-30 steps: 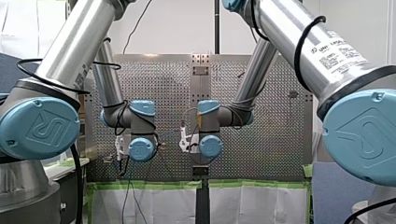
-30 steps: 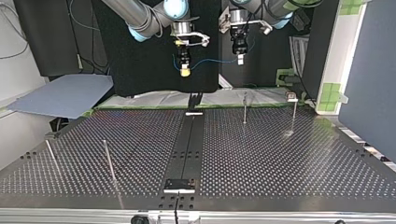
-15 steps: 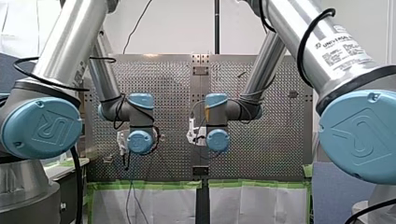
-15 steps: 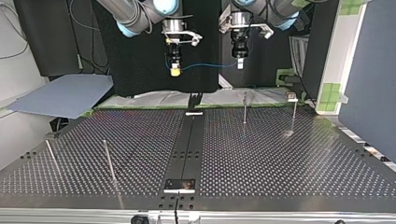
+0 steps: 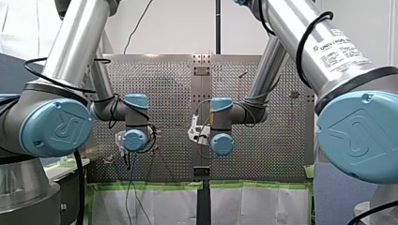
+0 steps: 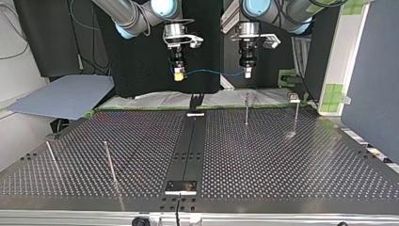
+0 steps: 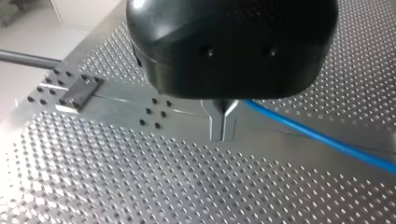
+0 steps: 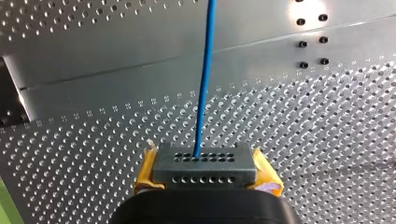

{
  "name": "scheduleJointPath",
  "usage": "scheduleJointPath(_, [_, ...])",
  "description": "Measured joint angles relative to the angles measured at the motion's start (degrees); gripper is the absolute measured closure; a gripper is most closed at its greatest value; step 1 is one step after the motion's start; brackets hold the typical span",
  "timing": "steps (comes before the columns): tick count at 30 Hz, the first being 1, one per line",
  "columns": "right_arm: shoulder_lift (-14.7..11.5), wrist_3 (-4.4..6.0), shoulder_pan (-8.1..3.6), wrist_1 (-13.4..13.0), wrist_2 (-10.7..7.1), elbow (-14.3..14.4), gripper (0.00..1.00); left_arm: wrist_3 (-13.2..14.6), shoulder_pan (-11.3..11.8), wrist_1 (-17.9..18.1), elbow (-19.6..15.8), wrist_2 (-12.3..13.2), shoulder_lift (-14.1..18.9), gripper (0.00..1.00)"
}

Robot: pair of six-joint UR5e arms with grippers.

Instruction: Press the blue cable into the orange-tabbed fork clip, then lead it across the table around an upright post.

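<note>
The blue cable (image 6: 211, 73) hangs nearly level between my two grippers, high above the far edge of the table. My right gripper (image 6: 178, 75), with yellow pads, holds its end at the top view's left. My left gripper (image 6: 247, 73) holds it further right. In the left wrist view the metal fingers (image 7: 223, 123) are shut, and the cable (image 7: 322, 140) runs off to one side from them. In the right wrist view the cable (image 8: 204, 74) rises straight out of a grey perforated block (image 8: 204, 165) between the yellow pads. I see no orange-tabbed clip.
Thin upright posts stand on the perforated table: two at the top view's far right (image 6: 246, 109) (image 6: 296, 115), two at the near left (image 6: 109, 162) (image 6: 51, 157). A small grey fixture (image 6: 293, 98) sits at the far right edge. A dark centre strip (image 6: 188, 146) runs front to back.
In the top view my right gripper has shifted left and my left gripper has moved right and down. The cable between them has gone from sagging to nearly straight.
</note>
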Motion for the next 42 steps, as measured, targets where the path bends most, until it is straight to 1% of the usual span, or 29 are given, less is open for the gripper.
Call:
scheduleJointPath(3, [0.27,0.51,-0.68,-0.44,-1.36,-0.15,1.00,-0.22,1.59,1.30,0.01,1.59,-1.54,1.00])
scheduleJointPath(8, [0.48,0.79,-1.94,-0.90,-3.38,-0.24,1.00,-0.54,4.21,3.82,0.02,4.19,-4.14,1.00])
scheduleJointPath(13, [1.10,0.96,-3.15,-1.17,-5.11,-0.78,1.00,-0.03,7.11,6.72,0.04,7.11,-7.04,1.00])
scheduleJointPath(16, [2.20,1.06,-3.74,-1.07,-6.16,-1.62,1.00,0.73,8.81,8.42,0.06,8.81,-8.74,1.00])
scheduleJointPath(20, [4.52,1.27,-4.37,-0.43,-7.73,-3.79,1.00,0.95,11.11,10.09,0.04,11.11,-11.05,1.00])
scheduleJointPath(23, [6.37,1.49,-4.63,0.36,-9.23,-5.62,1.00,0.38,12.89,10.43,0.04,12.89,-12.82,1.00])
scheduleJointPath(27, [8.86,1.58,-4.74,0.89,-10.11,-8.10,1.00,-1.15,15.38,10.42,0.04,15.41,-14.84,1.00])
scheduleJointPath(30, [10.76,1.60,-4.83,0.81,-10.39,-9.68,1.00,-1.99,16.37,10.29,0.05,17.14,-15.36,1.00])
scheduleJointPath(32, [11.78,1.61,-4.95,0.77,-10.72,-10.53,1.00,-2.58,16.60,10.16,0.05,18.20,-15.71,1.00])
scheduleJointPath(38, [13.37,1.65,-5.37,1.07,-11.75,-12.68,1.00,-4.62,16.78,9.39,0.27,21.63,-18.30,1.00])
scheduleJointPath(42, [14.38,1.80,-5.63,1.64,-12.33,-13.85,1.00,-5.93,16.74,8.70,1.57,23.99,-19.61,1.00])
